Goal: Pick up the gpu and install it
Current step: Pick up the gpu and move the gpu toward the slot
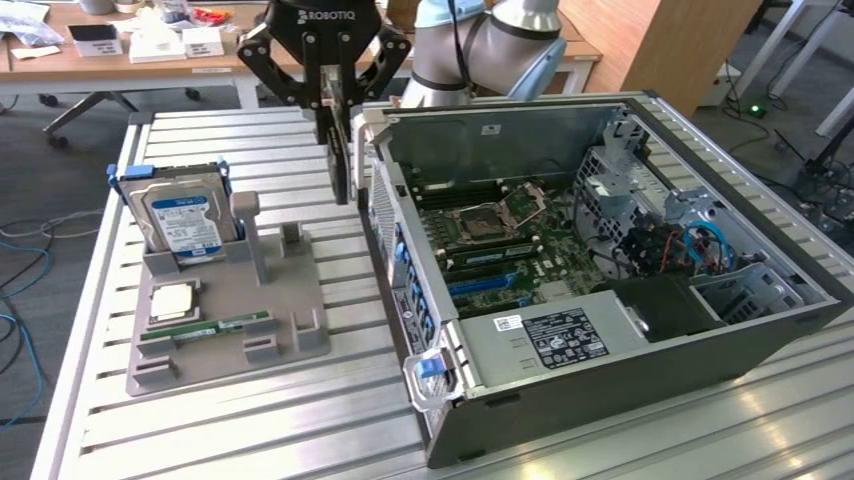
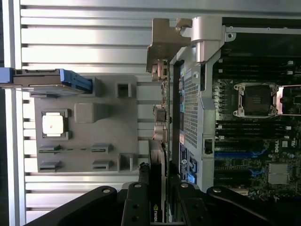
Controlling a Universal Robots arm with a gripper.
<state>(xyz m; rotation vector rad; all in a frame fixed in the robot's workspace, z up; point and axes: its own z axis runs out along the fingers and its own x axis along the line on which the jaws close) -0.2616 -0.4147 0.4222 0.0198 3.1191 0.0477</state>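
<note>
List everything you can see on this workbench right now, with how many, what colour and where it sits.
table: one, silver slatted metal, under everything
computer case: one, dark grey, side open, exterior view's right
motherboard: one, green, inside the case
holder: one, grey, on the table at the exterior view's left
hard drive: one, silver with blue label, upright in the holder
CPU chip: one, pale square, in a holder pocket
RAM stick: one, green, on its long edge in the holder
gpu: one, dark with silver bracket, hanging on edge between holder and case
gripper: one, black, shut on the gpu
</note>
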